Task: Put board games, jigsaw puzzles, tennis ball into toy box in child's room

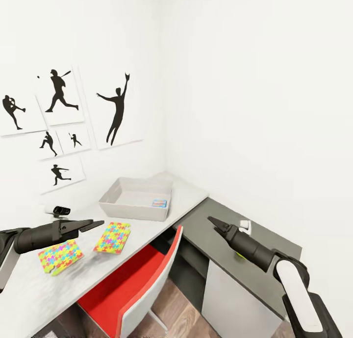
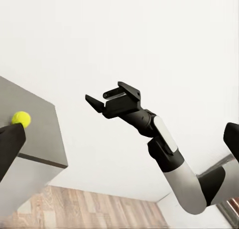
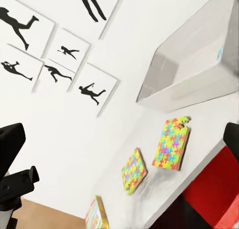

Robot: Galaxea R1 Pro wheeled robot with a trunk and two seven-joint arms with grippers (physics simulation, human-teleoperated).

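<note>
The toy box (image 1: 131, 199) stands on the table (image 1: 189, 197) near the corner, with a small blue board game (image 1: 160, 204) lying inside. Two jigsaw puzzles (image 1: 113, 237) (image 1: 61, 256) lie flat in front of it. My left gripper (image 1: 95, 225) hovers open just above them. On the darker desk section at the right, my open right gripper (image 1: 212, 221) points toward the toy box. The tennis ball (image 1: 239, 253) peeks out under that arm and rests on the desk corner (image 2: 21, 119). The right wrist view has the toy box (image 3: 169, 79), both puzzles (image 3: 172, 142) (image 3: 133, 170) and another printed box (image 3: 97, 215) seen edge-on.
A red-seated chair (image 1: 132, 284) is tucked under the table between my arms. A small black camera (image 1: 61, 211) sits on my left wrist, and a white camera mount sits on my right wrist. Baseball silhouette pictures (image 1: 61, 90) hang on the left wall.
</note>
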